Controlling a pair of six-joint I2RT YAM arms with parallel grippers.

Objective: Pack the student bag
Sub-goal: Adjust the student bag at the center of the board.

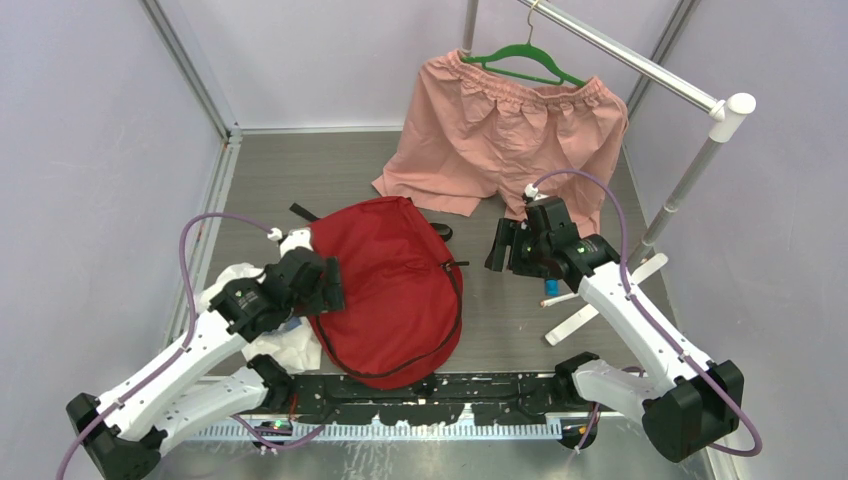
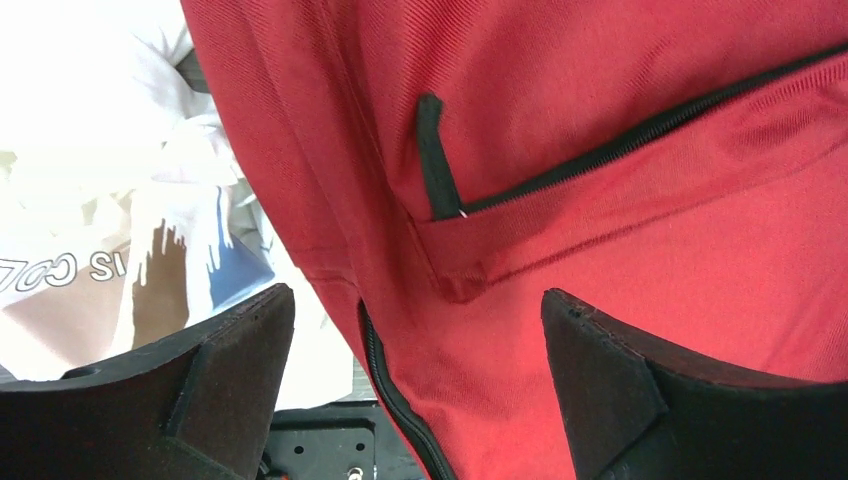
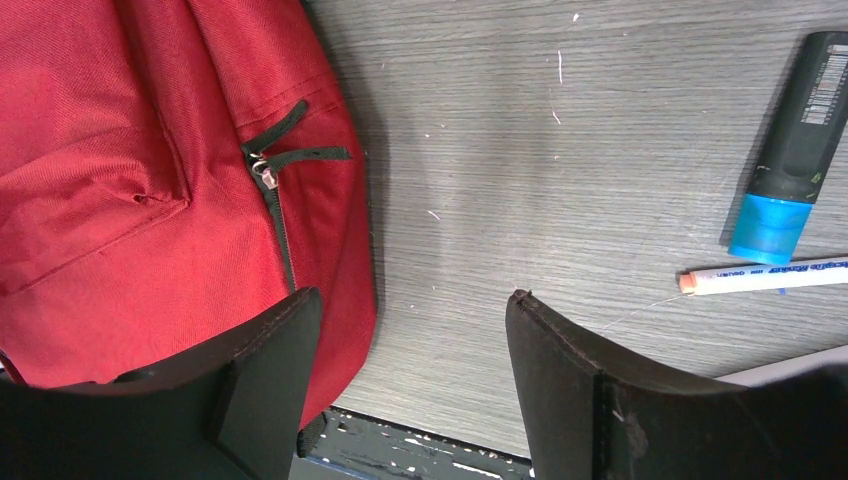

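At the lower left of the top view a crumpled white plastic bag [image 1: 285, 345] lies beside the left gripper [image 1: 332, 285], whose jaws stand wide apart over the student bag's [image 1: 395, 285] left edge, holding nothing. The bag lies flat in the frame's middle, apparently zipped. It looks soft, limp and light, likely to sag and fold, so the zipper pull [image 3: 265, 168] or a seam ridge seems the best hold. Right of it the right gripper [image 1: 500, 248] hangs open above bare table [image 3: 480, 150], near a highlighter [image 3: 790, 130] and pen [image 3: 770, 277]. Pink shorts [image 1: 510, 135] on a green hanger [image 1: 525, 55] hang at the top.
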